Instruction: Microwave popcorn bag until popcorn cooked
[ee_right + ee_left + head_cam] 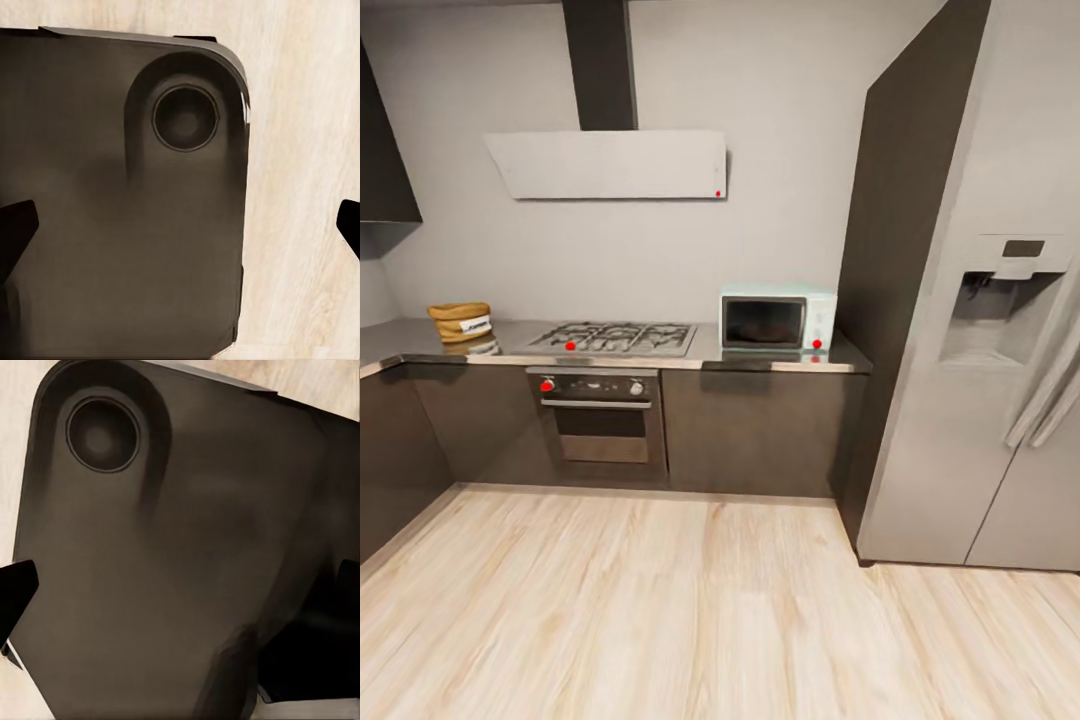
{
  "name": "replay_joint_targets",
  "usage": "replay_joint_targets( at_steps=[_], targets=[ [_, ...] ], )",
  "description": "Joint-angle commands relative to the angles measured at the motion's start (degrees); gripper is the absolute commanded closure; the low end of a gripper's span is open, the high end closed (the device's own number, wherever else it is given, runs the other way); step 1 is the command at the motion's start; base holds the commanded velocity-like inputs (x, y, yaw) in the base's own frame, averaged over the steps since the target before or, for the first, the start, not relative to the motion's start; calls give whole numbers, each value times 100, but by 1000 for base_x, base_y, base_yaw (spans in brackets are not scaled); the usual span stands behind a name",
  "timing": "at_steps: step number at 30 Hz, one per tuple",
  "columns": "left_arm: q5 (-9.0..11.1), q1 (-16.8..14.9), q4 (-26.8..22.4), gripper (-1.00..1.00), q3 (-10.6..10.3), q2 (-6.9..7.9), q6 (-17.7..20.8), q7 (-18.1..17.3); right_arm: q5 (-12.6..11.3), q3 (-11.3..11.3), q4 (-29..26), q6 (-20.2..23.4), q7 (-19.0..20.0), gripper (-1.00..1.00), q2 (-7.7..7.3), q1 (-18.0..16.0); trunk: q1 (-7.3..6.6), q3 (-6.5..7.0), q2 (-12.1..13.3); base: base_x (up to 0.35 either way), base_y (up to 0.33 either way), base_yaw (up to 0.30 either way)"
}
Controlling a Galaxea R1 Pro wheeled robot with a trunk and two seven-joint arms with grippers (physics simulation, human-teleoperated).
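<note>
The popcorn bag (460, 322), a tan sack with a white label, stands on the grey countertop (400, 345) at the far left, by the wall. Any popcorn inside it is hidden from here. The mint-blue microwave (778, 320) sits at the countertop's right end, its dark door closed and a red dot at its lower right. In the left wrist view my left gripper (180, 589) is open over a dark rounded part of my own body. My right gripper (180, 225) is open too, above that body and the wood floor, nothing between its fingers.
A gas hob (613, 338) lies between bag and microwave, with a steel oven (603, 415) below and a range hood (610, 163) above. A tall grey fridge (980, 380) stands right of the microwave. Dark cabinets (390, 450) run along the left. Pale wood floor (690, 610) stretches toward me.
</note>
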Motion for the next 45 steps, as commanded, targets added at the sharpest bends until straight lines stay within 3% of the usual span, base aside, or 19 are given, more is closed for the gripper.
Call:
replay_joint_targets(
  at_steps=[1,20,45],
  targets=[
    [19,-2,1,-100,23,-2,-14,-18,53,-44,7,-16,-12,-100,-1,-2,3,-4,-2,329,0,0],
    [13,-2,-14,-100,30,21,-32,-27,20,-63,7,18,-14,-100,-1,-2,3,-4,-2,330,0,-167],
    [84,-2,-14,-100,116,12,-101,-15,42,-33,-1,9,-3,-100,-20,-2,3,-4,-2,330,0,46]
  ],
)
